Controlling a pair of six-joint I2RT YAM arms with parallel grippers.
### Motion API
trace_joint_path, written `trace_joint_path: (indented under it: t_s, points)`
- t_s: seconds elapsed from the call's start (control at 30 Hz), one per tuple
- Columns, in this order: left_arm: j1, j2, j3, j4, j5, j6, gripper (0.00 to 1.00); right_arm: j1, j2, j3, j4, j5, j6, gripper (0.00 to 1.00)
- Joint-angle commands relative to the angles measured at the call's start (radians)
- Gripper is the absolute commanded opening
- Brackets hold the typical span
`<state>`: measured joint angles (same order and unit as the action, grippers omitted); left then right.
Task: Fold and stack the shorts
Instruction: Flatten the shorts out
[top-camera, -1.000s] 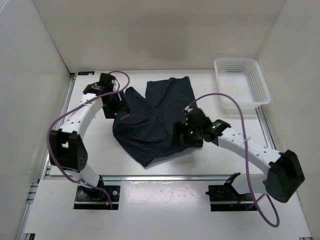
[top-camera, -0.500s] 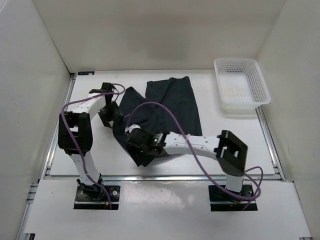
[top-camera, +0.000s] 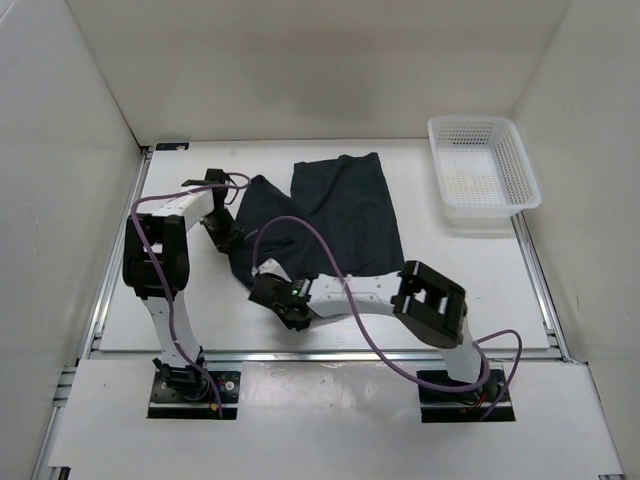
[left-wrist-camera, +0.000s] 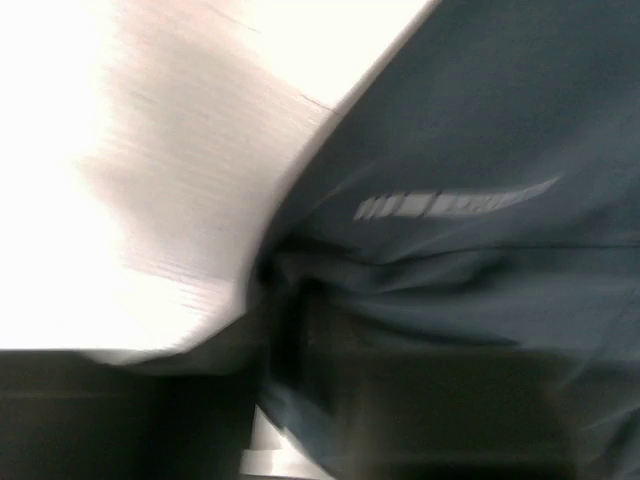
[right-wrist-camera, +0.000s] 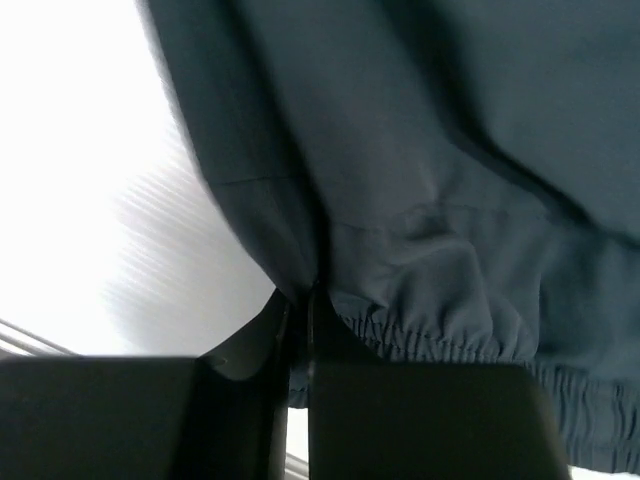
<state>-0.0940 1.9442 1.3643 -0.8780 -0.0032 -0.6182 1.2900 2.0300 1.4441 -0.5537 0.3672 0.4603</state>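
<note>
Right wrist view: the right pincer (right-wrist-camera: 300, 297) clamps the shorts (right-wrist-camera: 450, 150) at their elastic waistband, likely to carry a fold over. They lie nearer the worktop's (top-camera: 450, 270) left edge. Whether the left pincer (top-camera: 226, 230) grips them, I cannot tell.

White tubular arms (top-camera: 355, 290) with blocky black joints (top-camera: 432, 303); purple cables (top-camera: 300, 222) loop behind the black left hand (top-camera: 228, 238) and right hand (top-camera: 272, 295).
</note>
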Motion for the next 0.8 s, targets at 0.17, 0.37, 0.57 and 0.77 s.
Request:
trace_joint_path:
  t_s: [0.17,0.37,0.57,0.77]
  points:
    - [-0.064,-0.148,-0.1,0.023,0.039,-0.004,0.1,-0.047,-0.39,-0.419,-0.204,0.335,0.323,0.0]
    - [-0.098,-0.382,-0.287,0.033,0.074,-0.026,0.25,-0.058,-0.429,-0.453,-0.405,0.449,0.572,0.31]
    - [-0.098,-0.533,-0.263,-0.001,0.072,0.004,1.0,-0.058,-0.459,-0.426,-0.446,0.46,0.595,1.0]
    - [-0.2,-0.423,-0.004,-0.033,-0.01,0.101,0.45,-0.069,-0.709,-0.464,-0.361,0.349,0.623,0.91]
